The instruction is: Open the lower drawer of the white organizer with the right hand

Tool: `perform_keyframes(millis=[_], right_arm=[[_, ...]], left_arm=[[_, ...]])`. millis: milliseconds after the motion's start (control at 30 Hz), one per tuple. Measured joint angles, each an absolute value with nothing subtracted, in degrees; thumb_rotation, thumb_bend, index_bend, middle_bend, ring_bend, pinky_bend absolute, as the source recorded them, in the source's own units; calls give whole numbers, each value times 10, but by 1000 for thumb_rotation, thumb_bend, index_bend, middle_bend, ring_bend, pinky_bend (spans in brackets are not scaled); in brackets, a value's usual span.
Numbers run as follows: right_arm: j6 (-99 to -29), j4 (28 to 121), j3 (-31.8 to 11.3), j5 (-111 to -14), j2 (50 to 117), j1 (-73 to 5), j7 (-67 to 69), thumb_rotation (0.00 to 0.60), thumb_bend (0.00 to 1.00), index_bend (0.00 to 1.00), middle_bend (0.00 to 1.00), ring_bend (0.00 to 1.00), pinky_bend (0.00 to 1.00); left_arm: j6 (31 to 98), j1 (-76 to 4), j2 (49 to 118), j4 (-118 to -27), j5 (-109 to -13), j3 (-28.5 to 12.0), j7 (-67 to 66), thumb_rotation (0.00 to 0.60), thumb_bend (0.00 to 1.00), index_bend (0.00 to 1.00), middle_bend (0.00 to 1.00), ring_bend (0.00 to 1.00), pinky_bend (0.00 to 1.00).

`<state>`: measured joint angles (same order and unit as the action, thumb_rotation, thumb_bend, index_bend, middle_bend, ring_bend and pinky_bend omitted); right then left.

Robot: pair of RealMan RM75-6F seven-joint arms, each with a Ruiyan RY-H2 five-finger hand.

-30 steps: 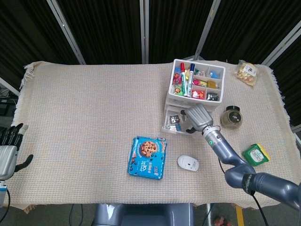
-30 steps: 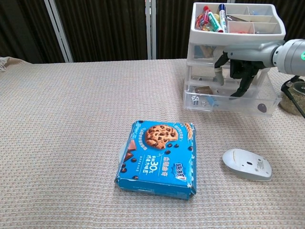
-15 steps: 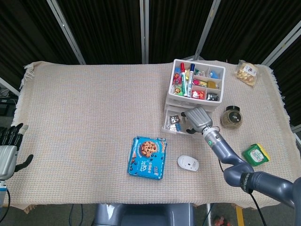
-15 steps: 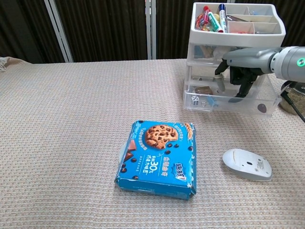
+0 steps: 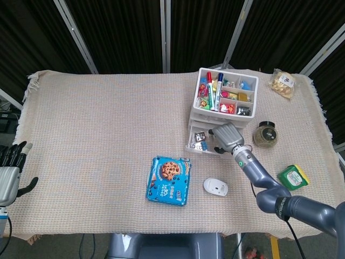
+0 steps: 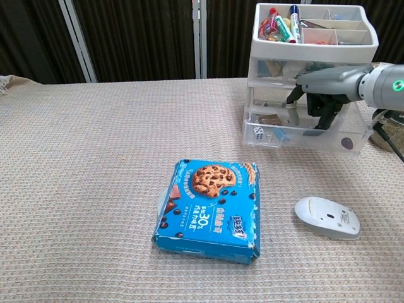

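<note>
Far right on the desk (image 5: 97, 124): organizer (image 5: 223, 102), lower drawer (image 6: 306, 131) pulled out. Right hand (image 6: 319, 101) over drawer, fingers curled; grasp perhaps hidden. Left hand (image 5: 9, 170) released, partly cut off.

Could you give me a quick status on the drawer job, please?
Right hand over the open lower drawer, holding nothing. Left hand idle, open. Nothing blocking.
</note>
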<state>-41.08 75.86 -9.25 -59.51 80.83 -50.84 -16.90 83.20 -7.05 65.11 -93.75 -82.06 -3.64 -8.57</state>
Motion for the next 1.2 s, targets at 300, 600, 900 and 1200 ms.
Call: perform_keyframes(millis=[300,600,900,1200], right_arm=[[-399,783,-87,-542,793,-525,-212,600,0,488,1000,1000,655],[-396,797,-73,-496,780,-542,-256,600,0,498,1000,1000,655],[-408,799,-56,-467,781,-553,-286,600,0,511,1000,1000,655],[-420,800,-48,-457,783,-556,-296,600,0,511,1000,1000,655]], left_arm=[[832,-71,651,-937,-821,-36,-84,600,315,42,0,0,0],[831,-71,650,-936,-822,-36,-78,600,315,47,0,0,0],[831,-71,650,-936,-823,-36,-77,600,316,49,0,0,0],[832,-71,650,-936,-823,-36,-78,600,315,49,0,0,0]])
